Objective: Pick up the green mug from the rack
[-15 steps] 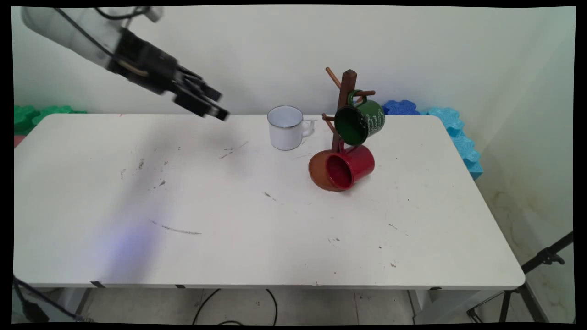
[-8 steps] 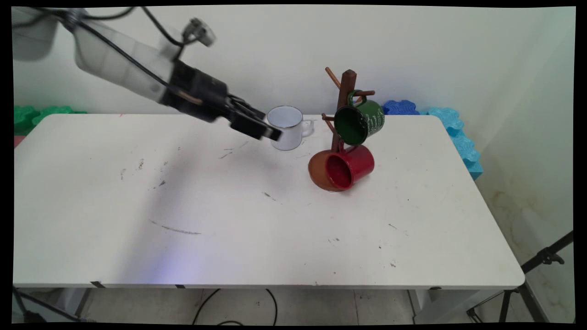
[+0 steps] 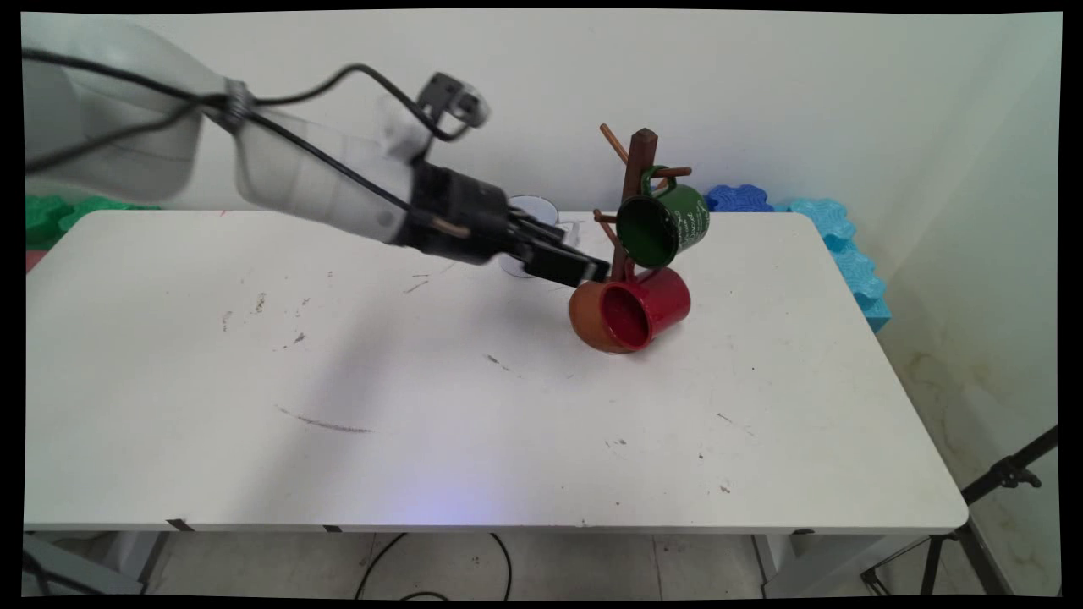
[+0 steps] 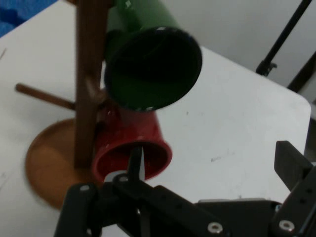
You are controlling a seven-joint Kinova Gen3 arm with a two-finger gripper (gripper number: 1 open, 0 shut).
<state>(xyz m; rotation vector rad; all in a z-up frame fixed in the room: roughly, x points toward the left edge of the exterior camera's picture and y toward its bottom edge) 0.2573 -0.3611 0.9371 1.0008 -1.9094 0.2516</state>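
Fingers (image 4: 289, 160) of the black two-finger gripper (image 3: 584, 272) stand wide apart, holding nothing; just beyond hangs the glossy red enamel mug (image 3: 645, 308), tilted on a low peg of the dark wooden mug tree (image 3: 636, 182), mouth open and empty, over its round brown base (image 3: 589, 320); above it hangs the dark green enamel mug (image 3: 663, 222); behind the arm, a half-hidden white enamel mug (image 3: 533, 209) on the white table (image 3: 423, 397)
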